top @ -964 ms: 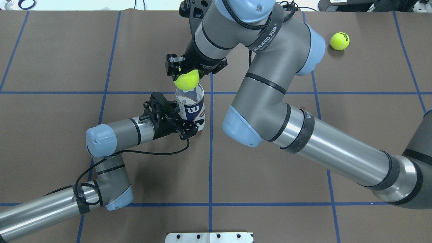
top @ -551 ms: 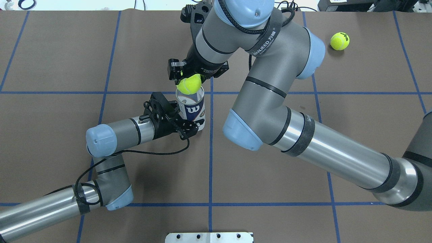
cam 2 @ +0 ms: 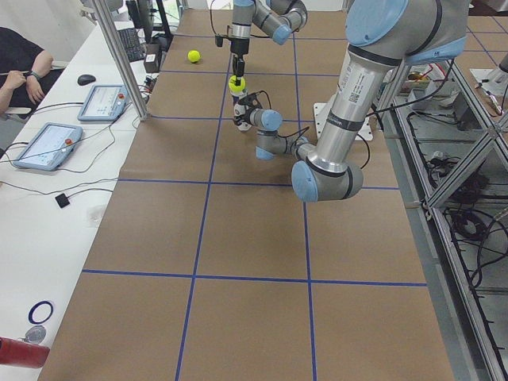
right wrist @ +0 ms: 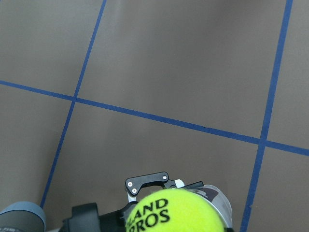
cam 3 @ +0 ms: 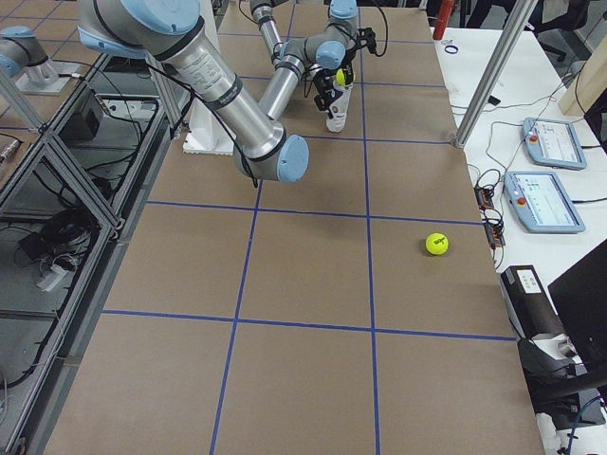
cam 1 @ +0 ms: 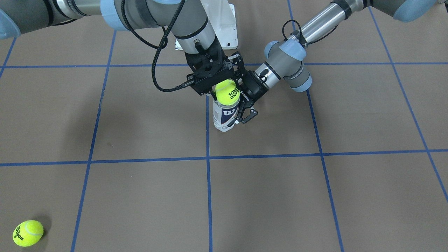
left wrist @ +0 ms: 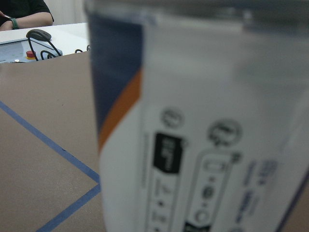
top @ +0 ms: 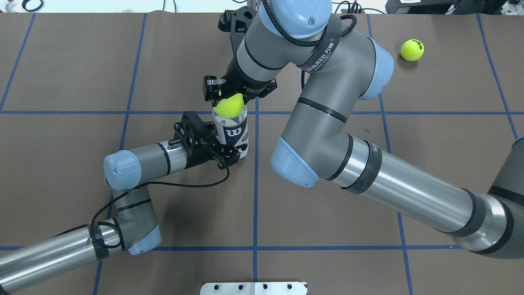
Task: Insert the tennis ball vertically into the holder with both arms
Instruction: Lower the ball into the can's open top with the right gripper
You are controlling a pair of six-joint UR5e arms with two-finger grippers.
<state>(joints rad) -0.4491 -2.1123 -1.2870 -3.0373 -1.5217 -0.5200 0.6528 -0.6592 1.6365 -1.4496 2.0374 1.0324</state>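
My right end effector (top: 232, 97) grips the yellow-green felt tennis ball (cam 1: 227, 92) at the mouth of the clear plastic navy-labelled can (top: 234, 133), upright just above the brown table (top: 184, 266), clamped by my left end effector (top: 223, 147); released off-centre, I fear, it catches the rim and bounces away

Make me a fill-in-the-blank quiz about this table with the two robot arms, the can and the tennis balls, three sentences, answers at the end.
The left gripper clamps the can, which is held ____ above the table. The right gripper holds a tennis ball at the can's open ____ end. Counting the loose ball on the table, ____ tennis balls are in view.
Missing words: upright, top, two.
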